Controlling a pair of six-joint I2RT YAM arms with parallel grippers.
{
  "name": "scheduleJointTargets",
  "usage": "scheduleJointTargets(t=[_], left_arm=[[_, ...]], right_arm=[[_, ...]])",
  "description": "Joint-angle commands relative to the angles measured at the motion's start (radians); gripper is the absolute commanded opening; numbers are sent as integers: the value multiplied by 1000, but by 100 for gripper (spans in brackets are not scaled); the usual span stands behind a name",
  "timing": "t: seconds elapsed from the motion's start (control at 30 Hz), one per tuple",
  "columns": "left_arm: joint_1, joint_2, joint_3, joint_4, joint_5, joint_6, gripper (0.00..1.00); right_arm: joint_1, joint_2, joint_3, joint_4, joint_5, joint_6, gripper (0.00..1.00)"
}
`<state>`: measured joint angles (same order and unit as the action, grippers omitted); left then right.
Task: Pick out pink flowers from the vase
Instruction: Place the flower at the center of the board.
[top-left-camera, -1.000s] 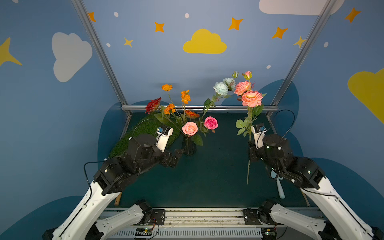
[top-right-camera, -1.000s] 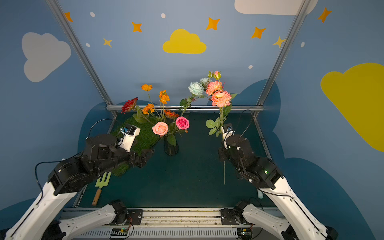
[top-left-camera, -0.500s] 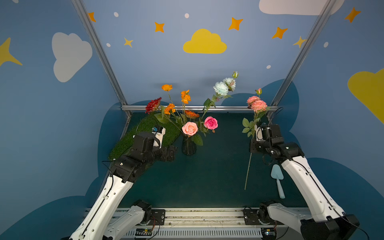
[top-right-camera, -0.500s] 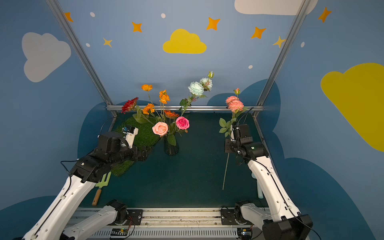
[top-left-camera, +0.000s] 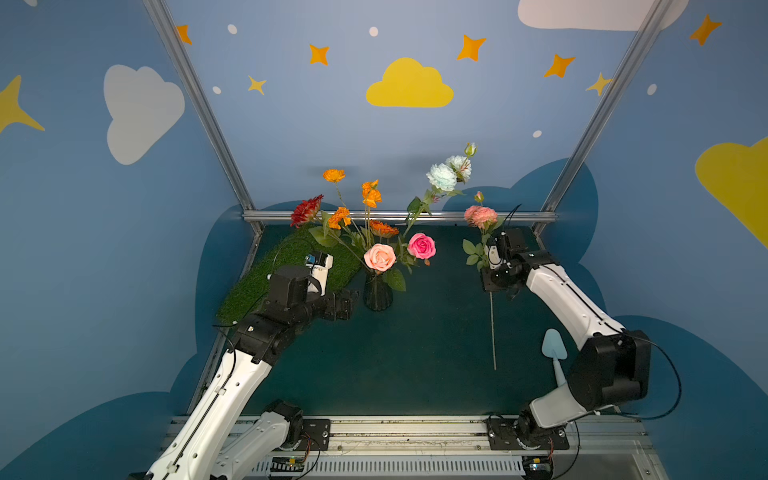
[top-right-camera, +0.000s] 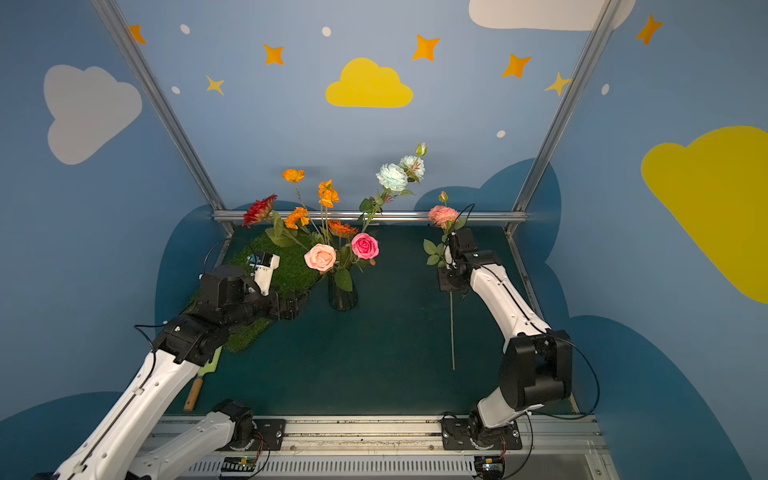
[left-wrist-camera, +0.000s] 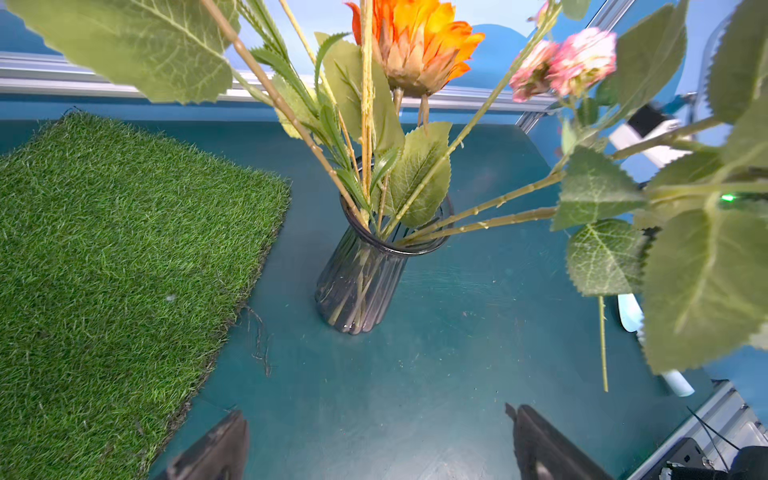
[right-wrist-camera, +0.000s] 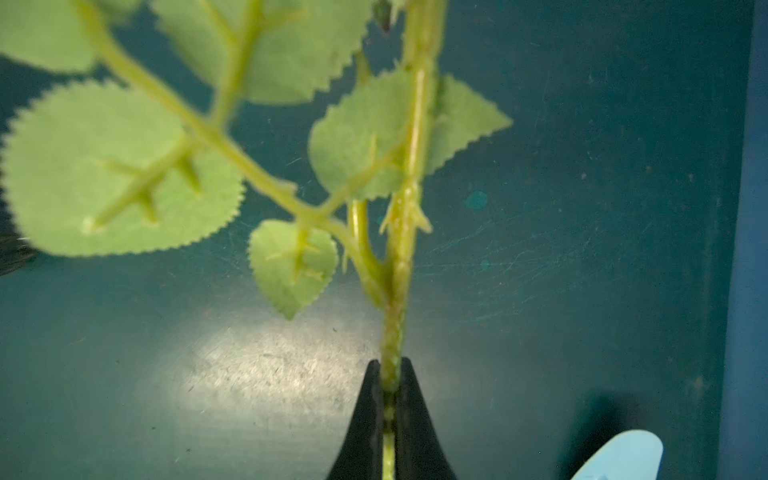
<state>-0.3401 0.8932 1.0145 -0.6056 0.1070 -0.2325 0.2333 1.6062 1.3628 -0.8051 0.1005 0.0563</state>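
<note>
The dark ribbed glass vase (top-left-camera: 377, 295) (top-right-camera: 342, 297) (left-wrist-camera: 359, 286) stands mid-table, and a pale pink rose (top-left-camera: 379, 257) and a hot-pink rose (top-left-camera: 422, 245) are among the flowers in it. My right gripper (top-left-camera: 492, 282) (right-wrist-camera: 390, 374) is shut on the green stem of a branch of peach-pink blooms (top-left-camera: 481, 216) (top-right-camera: 443, 215). It holds that branch upright, well to the right of the vase. The stem's lower end reaches down near the table. My left gripper (top-left-camera: 351, 299) (left-wrist-camera: 374, 409) stands open and empty just left of the vase, facing it.
Orange flowers (top-left-camera: 371, 193), a red flower (top-left-camera: 306, 210) and white-bluish blooms (top-left-camera: 442, 176) also stand in the vase. A green turf mat (top-left-camera: 282, 274) lies at the back left. A light blue trowel (top-left-camera: 555, 353) lies near the right arm, and a garden fork (top-right-camera: 199, 382) by the left edge.
Both arms have sunk lower. The right gripper has carried the peach-pink branch down and back, so its blooms sit lower. The left gripper has stayed beside the vase, still open.
</note>
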Motion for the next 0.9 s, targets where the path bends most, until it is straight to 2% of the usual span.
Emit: scheduleJointTargets(t=[0.0, 0.1, 0.2, 0.4, 0.87], left_arm=[[14, -29, -16, 48, 41, 1, 100], [15, -36, -17, 48, 43, 2, 100], [19, -40, -16, 44, 42, 8, 100], [20, -40, -15, 39, 51, 10, 100], [19, -82, -54, 53, 74, 3, 100]], right_arm=[[-6, 102, 87, -77, 48, -18, 0], [-12, 228, 190, -175, 27, -32, 0], [-13, 309, 218, -201, 16, -16, 0], [-14, 306, 141, -103, -10, 18, 0], [-17, 428, 138, -42, -31, 25, 0]])
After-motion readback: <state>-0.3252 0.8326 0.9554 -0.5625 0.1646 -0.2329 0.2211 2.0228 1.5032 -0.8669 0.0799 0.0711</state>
